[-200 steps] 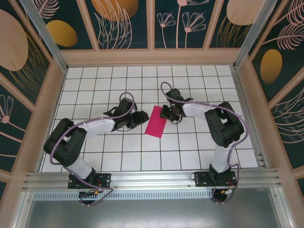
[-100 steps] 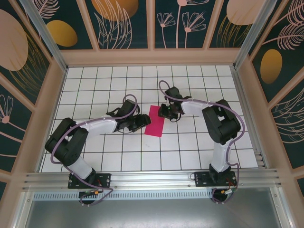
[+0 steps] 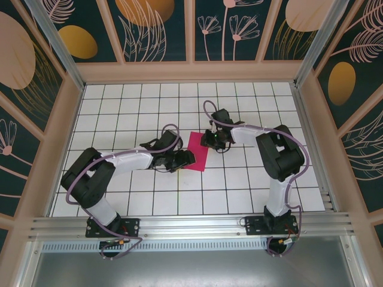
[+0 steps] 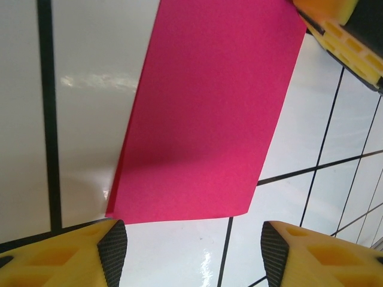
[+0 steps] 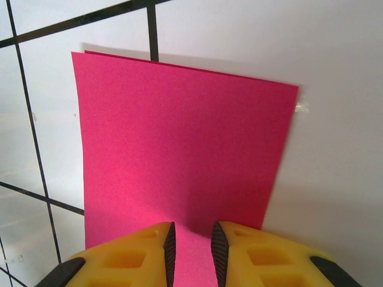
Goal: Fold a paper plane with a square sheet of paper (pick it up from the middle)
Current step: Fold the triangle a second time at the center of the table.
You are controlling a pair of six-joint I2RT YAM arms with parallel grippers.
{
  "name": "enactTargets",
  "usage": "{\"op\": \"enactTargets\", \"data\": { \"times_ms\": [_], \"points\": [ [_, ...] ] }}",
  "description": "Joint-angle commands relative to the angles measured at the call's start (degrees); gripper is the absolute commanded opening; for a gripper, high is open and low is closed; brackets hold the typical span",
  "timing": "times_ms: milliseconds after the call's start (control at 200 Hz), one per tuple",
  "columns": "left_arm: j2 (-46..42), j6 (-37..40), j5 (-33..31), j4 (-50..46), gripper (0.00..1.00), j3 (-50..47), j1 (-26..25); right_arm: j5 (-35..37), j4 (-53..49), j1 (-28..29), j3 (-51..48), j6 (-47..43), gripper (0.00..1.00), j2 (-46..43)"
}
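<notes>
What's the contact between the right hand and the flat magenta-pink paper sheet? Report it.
Cannot tell. Right wrist view: the right hand overlaps the near edge of the magenta-pink paper sheet, but pressing or hovering is unclear.

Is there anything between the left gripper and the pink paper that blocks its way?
Nothing visible does. The left gripper is open, right at the near edge of the pink paper, with bare tile between its fingers. The right gripper sits at the opposite edge.
</notes>
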Motion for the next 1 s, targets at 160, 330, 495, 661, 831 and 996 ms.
{"op": "enactTargets", "data": {
  "times_ms": [160, 330, 495, 661, 831, 996],
  "points": [
    [2.18, -1.21, -3.13, -2.53, 0.66, 2.25, -0.23, 1.49, -1.06, -0.49, -2.06, -0.90, 0.28, 0.79],
    [2.69, -1.06, -2.80, -2.10, 0.67, 3.25, -0.27, 1.59, -1.23, -0.49, -2.07, -1.04, 0.28, 0.84],
    [3.67, -1.30, -0.21, 1.07, 0.63, 3.25, -0.25, 1.69, -1.32, -0.47, -1.98, -1.08, 0.28, 0.86],
    [3.40, -1.42, 1.49, 3.14, 0.61, 3.08, -0.25, 1.38, -1.26, -0.49, -1.89, -1.08, 0.28, 1.16],
    [1.31, -1.74, 3.52, 8.71, 0.59, 2.63, -0.24, 1.10, -1.07, -0.46, -2.11, -1.08, 0.27, 1.13],
    [2.71, -1.03, 6.59, 15.10, 0.55, 3.53, -0.19, -0.58, -0.49, -0.91, -2.76, -1.08, 0.25, 0.95]
  ]
}}
